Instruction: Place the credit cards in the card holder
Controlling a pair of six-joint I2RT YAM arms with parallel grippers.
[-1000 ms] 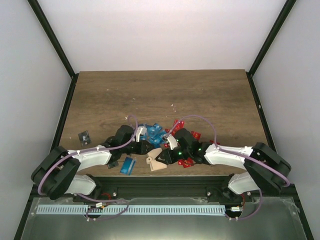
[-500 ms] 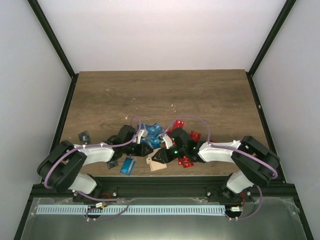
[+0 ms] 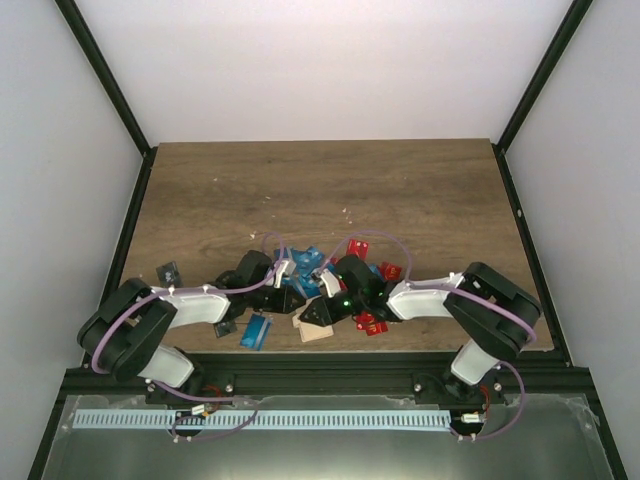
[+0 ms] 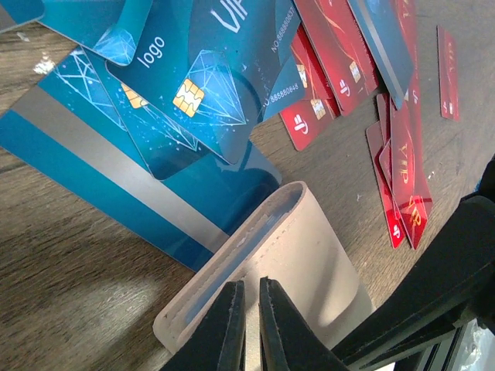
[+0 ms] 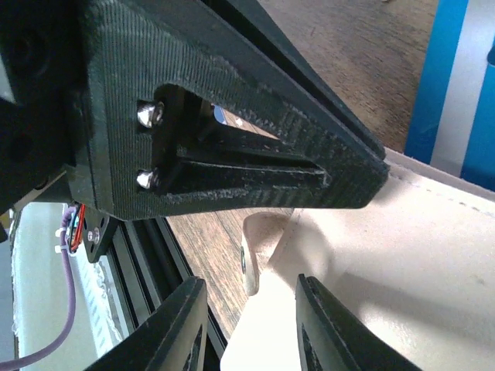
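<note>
Left gripper (image 4: 249, 290): jaws all but together, tips on the card holder (image 4: 302, 255). Its open slot sits at 11 o'clock, with the credit cards (image 4: 209, 93) beyond at 12. Right gripper (image 5: 251, 309): jaws apart, card holder between them, can't tell if clamped.

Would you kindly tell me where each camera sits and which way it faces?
Top external: above and behind the robot, looking down at the table; left arm and right arm show whole, meeting at the card holder.
Left wrist: on the left arm, looking past its left tool, fingers almost together, onto the card holder, blue cards and red cards.
Right wrist: on the right arm, close over the card holder; right tool fingers apart, a black printed part above.
Shared: all three show the card holder.
</note>
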